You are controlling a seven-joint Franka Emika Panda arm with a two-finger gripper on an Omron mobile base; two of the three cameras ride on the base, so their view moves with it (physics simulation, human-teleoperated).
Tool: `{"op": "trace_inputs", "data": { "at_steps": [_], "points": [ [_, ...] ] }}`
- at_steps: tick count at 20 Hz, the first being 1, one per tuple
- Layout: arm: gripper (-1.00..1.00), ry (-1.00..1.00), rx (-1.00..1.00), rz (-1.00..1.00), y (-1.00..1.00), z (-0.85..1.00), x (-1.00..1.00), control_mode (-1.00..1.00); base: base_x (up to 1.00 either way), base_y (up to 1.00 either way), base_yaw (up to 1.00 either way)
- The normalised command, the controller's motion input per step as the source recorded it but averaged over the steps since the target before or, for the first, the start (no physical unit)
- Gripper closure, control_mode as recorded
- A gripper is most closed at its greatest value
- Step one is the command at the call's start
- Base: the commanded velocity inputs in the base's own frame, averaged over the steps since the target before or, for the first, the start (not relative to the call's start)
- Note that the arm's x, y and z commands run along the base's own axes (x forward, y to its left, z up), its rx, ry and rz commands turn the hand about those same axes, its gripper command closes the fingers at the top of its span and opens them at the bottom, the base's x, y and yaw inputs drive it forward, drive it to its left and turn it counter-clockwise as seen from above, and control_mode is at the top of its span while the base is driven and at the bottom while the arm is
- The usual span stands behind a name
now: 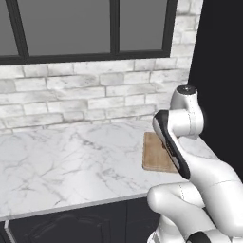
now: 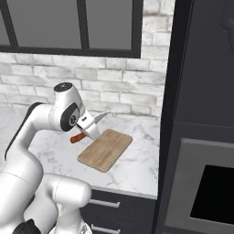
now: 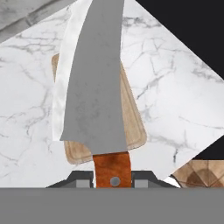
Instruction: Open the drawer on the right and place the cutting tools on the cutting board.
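The white marble tabletop [image 2: 132, 169] carries the cutting board [image 2: 106, 149] near its right end, beside a tall dark cabinet [image 2: 201, 91]. Above the board's left side hangs the gripper [image 2: 87, 129], jaws narrowed on the reddish-brown handle of the knife [image 3: 94, 87], whose blade points out over the board.
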Motion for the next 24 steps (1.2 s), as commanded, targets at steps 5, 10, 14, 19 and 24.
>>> {"op": "trace_inputs", "data": {
  "at_steps": [5,10,14,19,24],
  "points": [
    [1.00,0.00,0.04,0.00,0.00,-0.35,0.16,-1.00,0.00,0.00,0.00],
    [1.00,0.00,0.00,0.00,0.00,-0.30,0.26,-1.00,0.00,0.00,0.00],
    [1.00,0.00,0.00,0.00,-0.04,-0.28,0.33,-1.00,0.00,0.00,0.00],
    [1.00,0.00,0.00,0.00,-0.08,-0.28,0.25,-1.00,0.00,0.00,0.00],
    [1.00,0.00,0.00,0.00,-0.16,-0.31,0.20,-1.00,0.00,0.00,0.00]
  ]
}}
